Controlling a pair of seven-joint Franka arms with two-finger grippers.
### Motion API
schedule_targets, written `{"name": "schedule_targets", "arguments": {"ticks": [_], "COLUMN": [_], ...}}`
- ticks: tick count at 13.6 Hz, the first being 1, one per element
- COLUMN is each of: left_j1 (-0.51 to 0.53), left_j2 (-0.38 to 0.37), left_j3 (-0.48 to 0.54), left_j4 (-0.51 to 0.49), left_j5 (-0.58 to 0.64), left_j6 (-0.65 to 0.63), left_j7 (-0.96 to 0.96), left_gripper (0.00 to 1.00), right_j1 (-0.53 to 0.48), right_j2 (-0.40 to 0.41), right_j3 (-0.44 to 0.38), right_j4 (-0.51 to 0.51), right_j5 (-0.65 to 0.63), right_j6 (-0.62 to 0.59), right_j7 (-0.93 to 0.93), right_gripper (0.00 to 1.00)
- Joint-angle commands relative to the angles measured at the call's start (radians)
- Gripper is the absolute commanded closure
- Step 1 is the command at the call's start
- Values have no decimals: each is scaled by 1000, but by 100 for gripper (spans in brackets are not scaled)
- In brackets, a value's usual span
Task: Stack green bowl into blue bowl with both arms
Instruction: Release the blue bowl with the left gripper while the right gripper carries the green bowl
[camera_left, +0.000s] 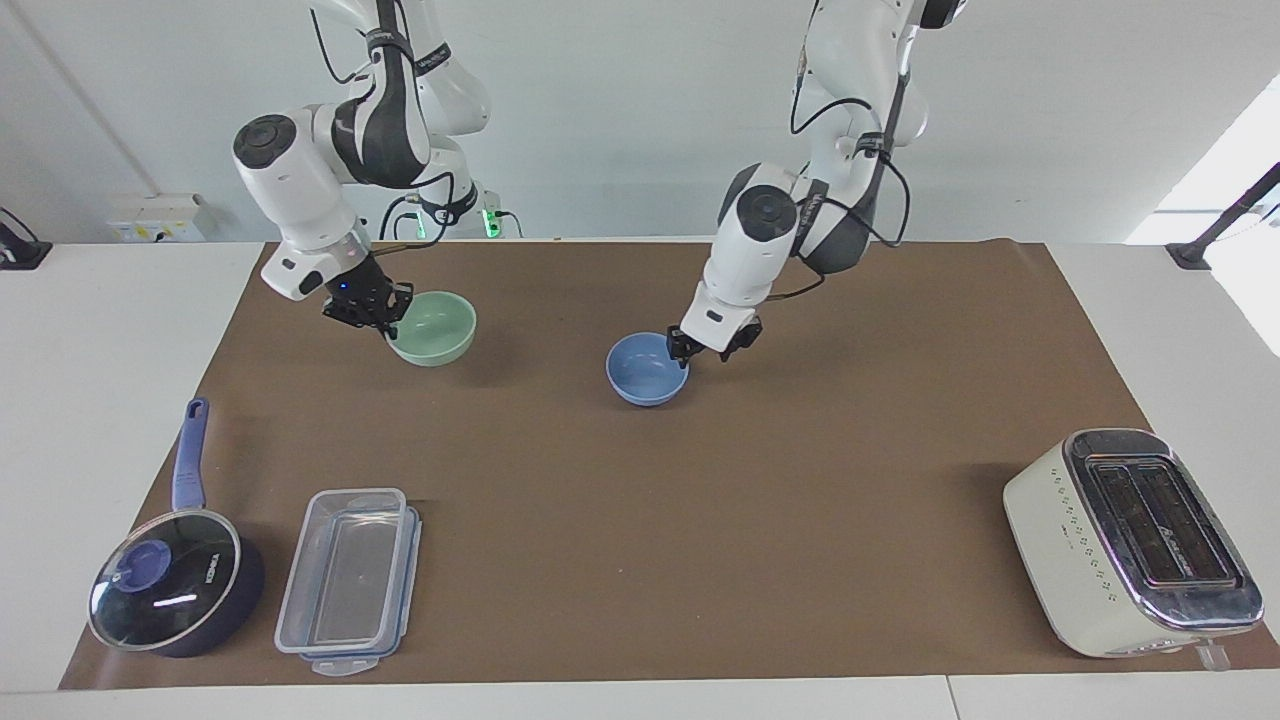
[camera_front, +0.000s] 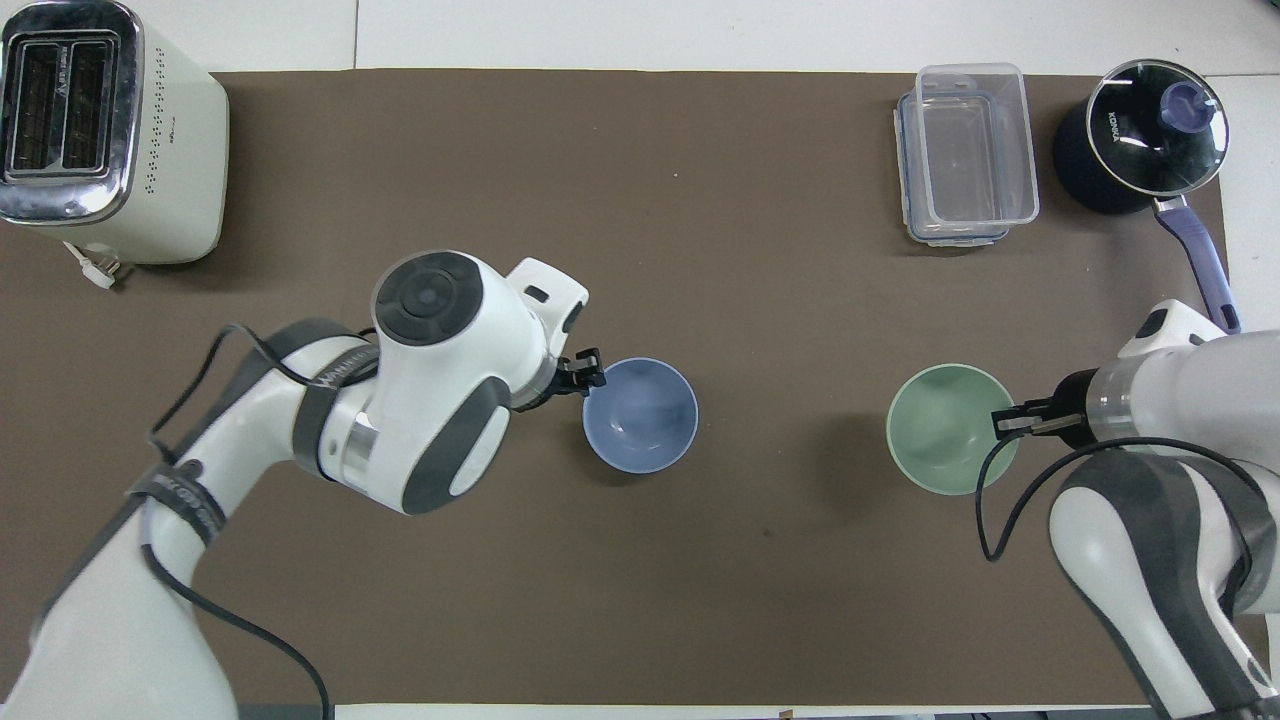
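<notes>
The pale green bowl (camera_left: 436, 327) hangs a little above the brown mat, toward the right arm's end. My right gripper (camera_left: 386, 316) is shut on its rim; it also shows in the overhead view (camera_front: 1005, 422) at the edge of the green bowl (camera_front: 940, 428). The light blue bowl (camera_left: 646, 369) stands upright on the mat near the table's middle. My left gripper (camera_left: 708, 347) is open right beside its rim, on the side toward the left arm's end, and holds nothing. In the overhead view it (camera_front: 589, 368) sits just outside the blue bowl (camera_front: 640, 415).
A cream toaster (camera_left: 1130, 540) stands at the left arm's end, far from the robots. A clear lidded container (camera_left: 350, 580) and a dark navy saucepan with glass lid (camera_left: 175, 590) stand at the right arm's end, far from the robots.
</notes>
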Motion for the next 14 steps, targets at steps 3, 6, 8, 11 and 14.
{"name": "schedule_targets", "arguments": {"ticks": [3, 6, 8, 11, 14], "left_j1": [322, 462, 468, 468, 467], "left_j2": [-68, -121, -148, -135, -162], "left_j3": [3, 3, 3, 1, 0], "left_j4": [56, 62, 123, 308, 316], "left_j5": [28, 52, 107, 146, 172], "left_j6": [-221, -270, -346, -541, -566], "left_j7": [416, 603, 605, 605, 602], "left_gripper": [0, 0, 0, 0, 0], "right_j1": [260, 378, 412, 477, 492], "right_j2": [23, 130, 202, 276, 294], "right_j3": [-1, -1, -1, -1, 0], "right_j4": [32, 155, 251, 313, 303], "right_j5": [53, 54, 54, 53, 53], "right_j6": [33, 84, 84, 101, 144], "right_j7": [249, 386, 464, 599, 645], "right_gripper": [100, 100, 100, 100, 100]}}
